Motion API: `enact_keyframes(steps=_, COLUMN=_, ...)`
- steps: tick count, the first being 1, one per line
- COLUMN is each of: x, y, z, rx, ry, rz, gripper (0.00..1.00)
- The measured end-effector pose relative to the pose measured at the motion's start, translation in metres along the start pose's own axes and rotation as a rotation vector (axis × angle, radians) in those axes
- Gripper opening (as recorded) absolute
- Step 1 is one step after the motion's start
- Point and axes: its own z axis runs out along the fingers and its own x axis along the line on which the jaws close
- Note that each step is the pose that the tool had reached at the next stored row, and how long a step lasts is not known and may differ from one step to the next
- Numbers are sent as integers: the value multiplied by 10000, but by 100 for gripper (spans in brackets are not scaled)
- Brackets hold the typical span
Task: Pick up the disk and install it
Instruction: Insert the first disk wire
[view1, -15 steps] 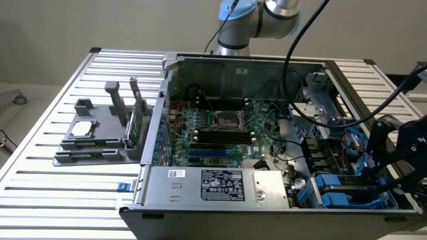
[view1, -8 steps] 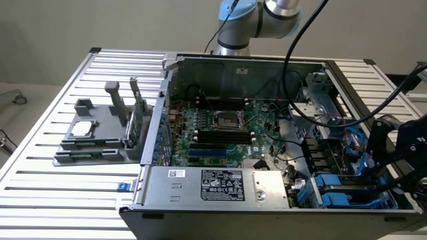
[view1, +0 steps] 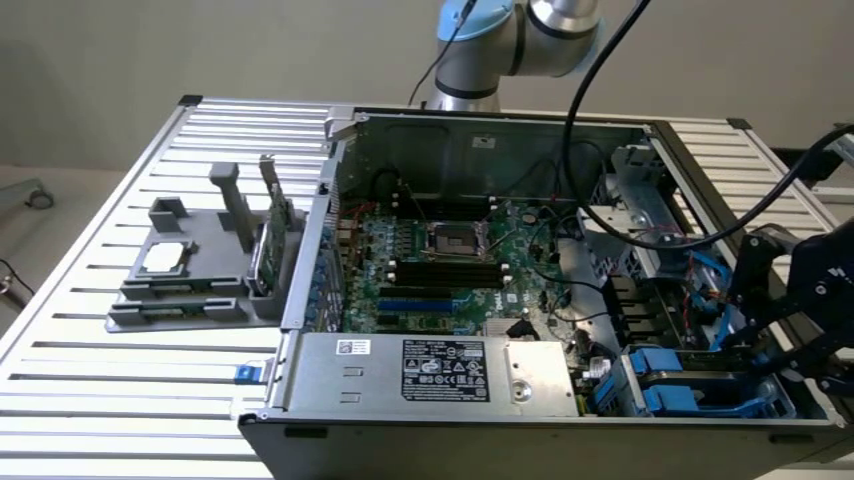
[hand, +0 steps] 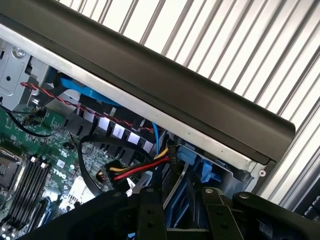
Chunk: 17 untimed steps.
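Exterior view: slatted table (view1: 107, 390) carrying an open case (view1: 467, 445), lid off, motherboard (view1: 441, 260) exposed, labelled power supply (view1: 441, 370) along the near wall. Grey fixture (view1: 187, 285) beside the case on the exterior view's left, holding a square chip (view1: 167, 258) and an upright green card (view1: 274, 255). Arm (view1: 521, 40) rises behind the case; black gripper (view1: 781, 355) sits low at the drive bay in the near corner on the exterior view's right. Disk (view1: 701, 398), blue-framed, stands in that bay, just beside a second blue carrier (view1: 663, 364). Wrist view: two black fingers (hand: 150, 210) of the gripper (hand: 182, 200) bracket the disk (hand: 176, 205) edge-on, one on each side, clamped on its blue frame. Red, yellow and black cables (hand: 135, 171) run just beside it; the case wall (hand: 165, 85) crosses above the bay.
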Motion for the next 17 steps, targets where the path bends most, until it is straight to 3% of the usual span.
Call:
enact_keyframes(steps=10, x=48, y=26, z=6, rx=-3, ry=1, rz=16, gripper=33)
enact_keyframes(steps=12, x=49, y=26, z=6, rx=-2, ry=0, rz=16, gripper=31)
enact_keyframes(steps=14, x=50, y=26, z=6, rx=-2, ry=1, rz=16, gripper=18)
enact_keyframes(steps=17, x=52, y=27, z=6, rx=-2, ry=1, rz=16, gripper=16)
